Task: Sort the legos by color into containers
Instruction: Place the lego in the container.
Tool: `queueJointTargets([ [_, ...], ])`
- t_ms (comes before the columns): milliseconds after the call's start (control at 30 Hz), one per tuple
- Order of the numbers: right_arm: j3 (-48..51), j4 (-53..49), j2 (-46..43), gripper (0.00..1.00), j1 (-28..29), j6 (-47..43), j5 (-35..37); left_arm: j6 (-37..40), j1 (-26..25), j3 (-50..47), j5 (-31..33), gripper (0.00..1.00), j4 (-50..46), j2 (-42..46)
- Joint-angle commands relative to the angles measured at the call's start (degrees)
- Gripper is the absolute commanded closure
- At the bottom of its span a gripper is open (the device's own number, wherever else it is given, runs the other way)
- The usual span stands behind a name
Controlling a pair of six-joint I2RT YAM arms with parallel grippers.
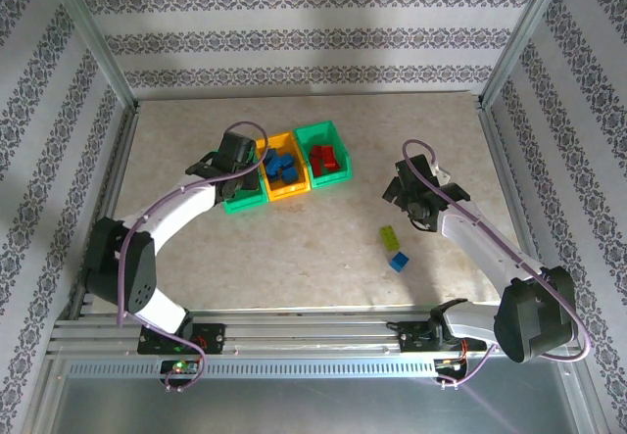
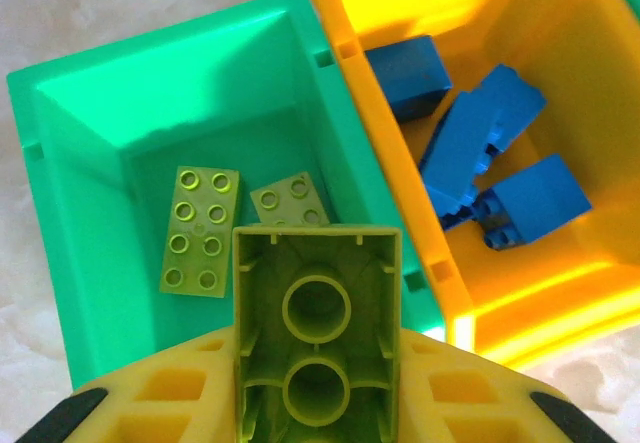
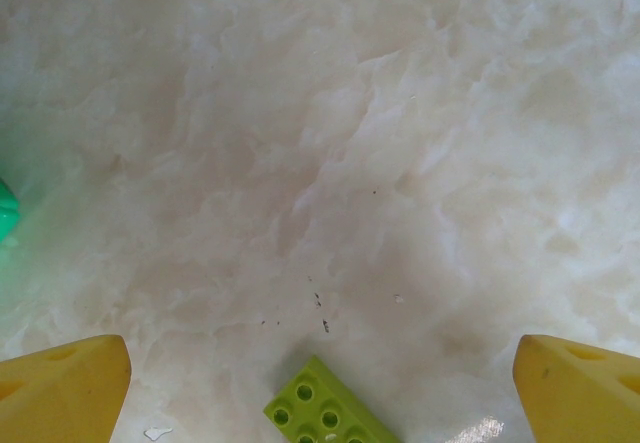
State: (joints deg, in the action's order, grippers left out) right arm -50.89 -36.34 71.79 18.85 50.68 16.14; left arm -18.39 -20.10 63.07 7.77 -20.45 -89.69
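Clamped on a yellow-green brick (image 2: 317, 303) over the 6 o'clock rim of the green bin (image 2: 80, 133), the left gripper (image 2: 317, 398) could drop it on that edge and outside, while the right gripper (image 3: 318, 368) hangs wide apart.

Two matching robot arms. The left arm (image 1: 181, 209) and the right arm (image 1: 472, 233) have smooth white shells. Bulky black joint housings sit far back from each claw, and a smaller black block sits just behind it. A thin purple cable (image 1: 245, 126) loops from behind each claw back along its arm. The left claw fingers (image 2: 170, 398) are yellow plastic with hollow moulded pockets and black parts at their outer corners. The right claw fingers (image 3: 60, 388) are yellow wedges with hollow pockets too.
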Motion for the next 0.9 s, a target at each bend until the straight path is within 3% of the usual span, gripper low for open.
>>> queueJointTargets([
  [0, 0.4, 0.3, -0.5, 0.02, -0.3, -0.7, 0.3, -2.2, 1.7, 2.5, 2.1, 0.89, -2.8, -2.9],
  [333, 0.9, 0.6, -0.6, 0.02, -0.6, -0.5, 0.2, -2.3, 3.3, 6.9, 0.8, 0.80, -3.2, -11.7],
  [667, 1.2, 0.2, -1.8, 0.02, -0.6, -0.4, 0.5, -2.8, 3.3, 7.0, 0.8, 0.52, -2.4, -11.6],
  [867, 1.1, 0.2, -1.6, 0.02, -0.6, -0.3, 0.3, -3.2, 3.4, 5.9, 0.7, 0.45, -2.0, -9.2],
])
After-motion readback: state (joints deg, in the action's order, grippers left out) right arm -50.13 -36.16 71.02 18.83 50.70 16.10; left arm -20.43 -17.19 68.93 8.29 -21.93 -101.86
